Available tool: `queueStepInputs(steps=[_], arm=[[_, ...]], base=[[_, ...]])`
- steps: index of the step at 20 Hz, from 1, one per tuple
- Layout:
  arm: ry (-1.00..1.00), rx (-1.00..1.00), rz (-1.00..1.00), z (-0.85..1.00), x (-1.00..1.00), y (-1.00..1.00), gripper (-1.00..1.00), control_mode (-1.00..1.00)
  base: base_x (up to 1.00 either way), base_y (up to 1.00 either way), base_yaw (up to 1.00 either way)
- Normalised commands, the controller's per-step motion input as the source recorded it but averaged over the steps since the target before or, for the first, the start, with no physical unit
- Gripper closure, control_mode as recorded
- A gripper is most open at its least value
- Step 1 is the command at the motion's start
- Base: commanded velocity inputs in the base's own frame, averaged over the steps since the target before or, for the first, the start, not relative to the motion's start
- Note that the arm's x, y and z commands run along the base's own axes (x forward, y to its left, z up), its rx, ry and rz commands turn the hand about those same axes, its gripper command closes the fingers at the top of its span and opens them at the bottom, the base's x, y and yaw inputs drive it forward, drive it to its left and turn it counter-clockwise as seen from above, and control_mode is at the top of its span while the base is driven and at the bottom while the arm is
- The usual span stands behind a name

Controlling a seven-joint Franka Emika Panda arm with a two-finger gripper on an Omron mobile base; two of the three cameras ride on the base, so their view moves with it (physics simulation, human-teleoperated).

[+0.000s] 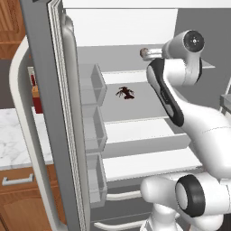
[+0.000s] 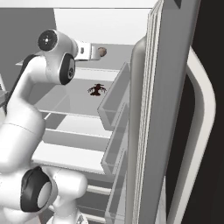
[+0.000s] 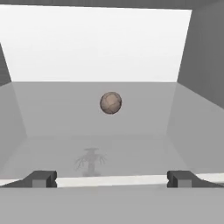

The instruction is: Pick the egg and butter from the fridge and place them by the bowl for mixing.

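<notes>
Gripper [image 3: 112,178] is reaching into the fridge [image 1: 135,117], fingers [image 3: 41,178] spread wide and empty. Egg [image 3: 110,103] is sitting at 12 o'clock on the upper shelf [image 3: 87,118]; light, fragile, likely slippery, best pinched gently across its middle.

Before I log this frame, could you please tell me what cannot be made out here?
- Butter: unseen on the fridge shelves; the arm covers their right part in the left base view.
- Egg: partly hidden behind the arm in the left base view.
- End effector: just the fingertips show, wide apart.
- Dark spiky item: too small to identify.
</notes>
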Motion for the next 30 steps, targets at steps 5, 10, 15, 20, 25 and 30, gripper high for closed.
queueStepInputs(steps=[5,10,15,20,25,30], arm=[[0.02,0.0,0.0,0.0,0.42,-0.07,-1.0,-1.0],[0.19,0.0,0.0,0.05,0.34,-0.08,-1.0,-1.0],[0.08,0.0,0.0,0.0,0.25,0.0,-1.0,-1.0],[0.0,-0.01,0.0,-0.06,0.15,0.0,-1.0,-1.0],[0.0,0.0,0.0,-0.05,0.31,0.0,-1.0,-1.0],[0.0,-0.01,0.0,-0.07,0.36,0.03,-1.0,-1.0]], base=[[0.0,0.0,0.0],[0.0,0.0,0.0],[0.0,0.0,0.0],[0.0,0.0,0.0],[0.0,0.0,0.0],[0.0,0.0,0.0]])
